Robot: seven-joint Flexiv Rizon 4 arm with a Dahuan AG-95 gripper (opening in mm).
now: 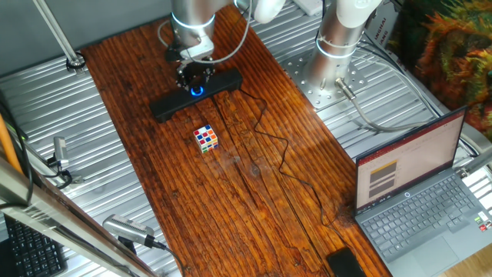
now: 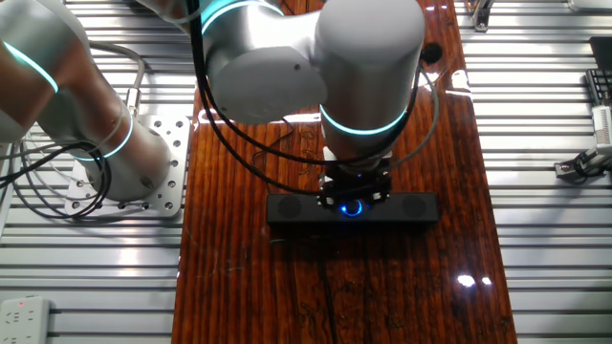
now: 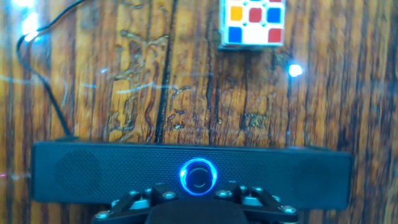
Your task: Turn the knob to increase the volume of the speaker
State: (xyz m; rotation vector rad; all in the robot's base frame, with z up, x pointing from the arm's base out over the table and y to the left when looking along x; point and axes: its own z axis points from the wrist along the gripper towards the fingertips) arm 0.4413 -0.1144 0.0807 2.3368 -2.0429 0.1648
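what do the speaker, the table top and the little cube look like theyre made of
The speaker looks like matte black plastic; a fine dotted grille texture covers its front. The table top looks like varnished wood: dark streaked grain with glossy light reflections. The cube seems to be glossy plastic with coloured square tiles on white; whether they are stickers cannot be told.

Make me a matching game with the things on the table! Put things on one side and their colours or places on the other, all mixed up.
Things:
1. knob
2. speaker
3. puzzle cube
4. laptop

Clues:
A. squares of many colours
B. open, at the edge of the wooden table
C. ringed by blue light
D. long black bar with a thin cable

Pairs: 1-C, 2-D, 3-A, 4-B
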